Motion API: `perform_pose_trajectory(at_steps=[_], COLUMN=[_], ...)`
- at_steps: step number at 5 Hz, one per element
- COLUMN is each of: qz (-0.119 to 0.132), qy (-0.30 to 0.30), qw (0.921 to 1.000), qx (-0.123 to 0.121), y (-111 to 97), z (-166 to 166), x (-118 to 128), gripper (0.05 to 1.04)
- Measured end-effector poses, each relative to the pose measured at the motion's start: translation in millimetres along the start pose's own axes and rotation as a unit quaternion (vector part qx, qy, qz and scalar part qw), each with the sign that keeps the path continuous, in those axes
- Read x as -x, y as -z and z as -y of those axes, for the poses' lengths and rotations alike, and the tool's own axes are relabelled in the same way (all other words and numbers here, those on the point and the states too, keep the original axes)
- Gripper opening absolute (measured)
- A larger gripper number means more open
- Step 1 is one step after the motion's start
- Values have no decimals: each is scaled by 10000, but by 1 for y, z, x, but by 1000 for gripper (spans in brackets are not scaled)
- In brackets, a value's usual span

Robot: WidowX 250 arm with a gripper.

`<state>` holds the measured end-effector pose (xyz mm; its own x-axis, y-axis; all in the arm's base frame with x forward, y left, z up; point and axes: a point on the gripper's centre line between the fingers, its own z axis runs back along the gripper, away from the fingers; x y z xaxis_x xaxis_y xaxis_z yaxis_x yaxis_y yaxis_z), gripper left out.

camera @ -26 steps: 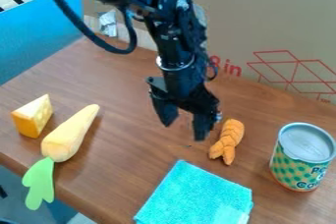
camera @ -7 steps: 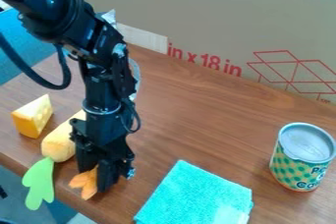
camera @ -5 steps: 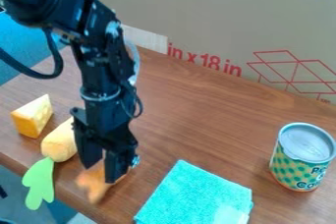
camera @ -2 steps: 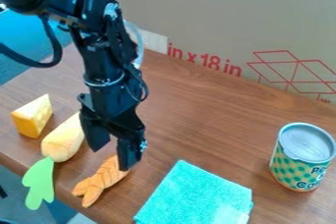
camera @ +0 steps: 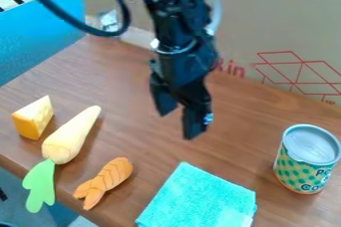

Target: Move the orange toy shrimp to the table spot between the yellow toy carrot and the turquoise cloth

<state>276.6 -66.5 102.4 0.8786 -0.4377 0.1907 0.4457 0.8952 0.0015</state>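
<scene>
Camera view: the end effector [camera: 178, 124] hangs above the worktop [camera: 250, 116], its fingers apart with nothing between them. Below it, the nearest things are a turquoise cloth [camera: 200, 198] and a braided orange piece [camera: 106, 178], which lies flat near the worktop's front edge, its forked end towards that edge.

The orange piece looks light and slightly soft, probably plush or foam, so it should give a little under a squeeze without breaking. Its matt surface seems unlikely to slip. The best hold looks to be across the braided middle; the thin forked end would probably bend.

The cloth lies just to its right in the view, and a pale yellow root vegetable [camera: 70, 136] with green leaves [camera: 40, 186] to its left, so fingers opened wide could brush either. A cheese wedge [camera: 33, 117] lies beyond the root. The can [camera: 307, 159] stands upright, well apart, and the cardboard [camera: 279, 27] rises behind everything.
</scene>
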Motion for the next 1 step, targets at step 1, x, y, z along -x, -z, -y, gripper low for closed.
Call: perform_pose_trajectory(at_steps=[1], qz=[-111], qy=[297], qw=[9994], qx=[-109], y=[6], z=[9], x=[-13], gripper=[1007])
